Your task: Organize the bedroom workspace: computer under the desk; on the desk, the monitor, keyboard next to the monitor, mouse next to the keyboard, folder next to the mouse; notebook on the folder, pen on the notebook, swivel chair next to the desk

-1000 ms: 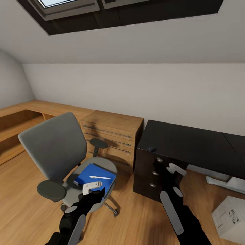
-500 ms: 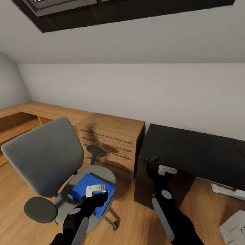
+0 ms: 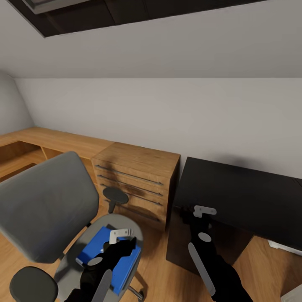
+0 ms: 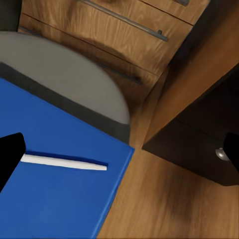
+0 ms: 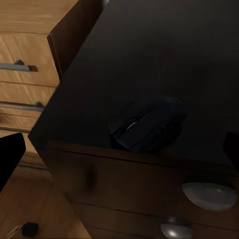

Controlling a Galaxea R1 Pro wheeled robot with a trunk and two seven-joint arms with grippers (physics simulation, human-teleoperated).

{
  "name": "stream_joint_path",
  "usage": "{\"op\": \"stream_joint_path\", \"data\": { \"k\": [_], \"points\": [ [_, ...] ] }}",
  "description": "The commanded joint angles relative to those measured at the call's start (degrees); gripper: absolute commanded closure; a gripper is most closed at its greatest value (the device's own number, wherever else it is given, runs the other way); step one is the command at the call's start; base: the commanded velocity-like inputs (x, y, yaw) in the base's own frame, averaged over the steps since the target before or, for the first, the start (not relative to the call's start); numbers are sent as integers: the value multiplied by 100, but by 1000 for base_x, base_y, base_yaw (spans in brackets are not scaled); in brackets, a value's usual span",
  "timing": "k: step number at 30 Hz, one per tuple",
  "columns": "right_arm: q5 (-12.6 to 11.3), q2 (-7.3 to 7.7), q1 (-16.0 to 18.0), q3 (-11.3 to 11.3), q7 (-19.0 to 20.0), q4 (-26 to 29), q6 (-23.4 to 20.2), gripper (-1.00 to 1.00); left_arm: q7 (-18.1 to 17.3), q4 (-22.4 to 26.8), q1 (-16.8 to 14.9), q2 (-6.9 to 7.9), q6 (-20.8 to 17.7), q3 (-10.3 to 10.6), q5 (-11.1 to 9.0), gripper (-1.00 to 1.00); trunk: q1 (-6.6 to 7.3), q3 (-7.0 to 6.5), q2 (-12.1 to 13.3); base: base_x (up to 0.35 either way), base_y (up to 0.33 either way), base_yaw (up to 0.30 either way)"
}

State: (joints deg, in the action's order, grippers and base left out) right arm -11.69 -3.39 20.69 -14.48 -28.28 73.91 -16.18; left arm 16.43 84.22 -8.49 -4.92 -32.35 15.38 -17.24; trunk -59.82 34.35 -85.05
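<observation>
My left gripper (image 3: 121, 236) hangs spread and empty over the flat blue folder (image 4: 55, 194) and slim white pen (image 4: 63, 162) on the grey swivel chair (image 3: 46, 209), ready, I judge, to lift them. My right gripper (image 3: 203, 211), wide and unloaded, waits above the black mouse (image 5: 147, 123) near the dark desk's (image 3: 247, 193) corner.

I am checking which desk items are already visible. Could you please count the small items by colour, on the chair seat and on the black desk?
Blue: 1, the folder or notebook on the chair seat (I cannot tell which).
White: 1, the pen lying on it.
Black: 1, the mouse near the desk edge.
Total: 3.
</observation>
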Motion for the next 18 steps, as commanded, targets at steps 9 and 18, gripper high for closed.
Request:
{"op": "stream_joint_path", "data": {
  "k": [9, 18],
  "points": [
    [-33, 12, 18, -1, -38, -21, -47, -100, 59, 7, -4, 9, -17, 126, -59, -100, 0, 6, -3, 119, 0, 0],
    [-30, 13, 22, 83, -37, -34, -50, -100, 56, 7, -4, 9, -17, 146, -60, -100, 0, 6, -3, 60, 0, 0]
  ]
}}
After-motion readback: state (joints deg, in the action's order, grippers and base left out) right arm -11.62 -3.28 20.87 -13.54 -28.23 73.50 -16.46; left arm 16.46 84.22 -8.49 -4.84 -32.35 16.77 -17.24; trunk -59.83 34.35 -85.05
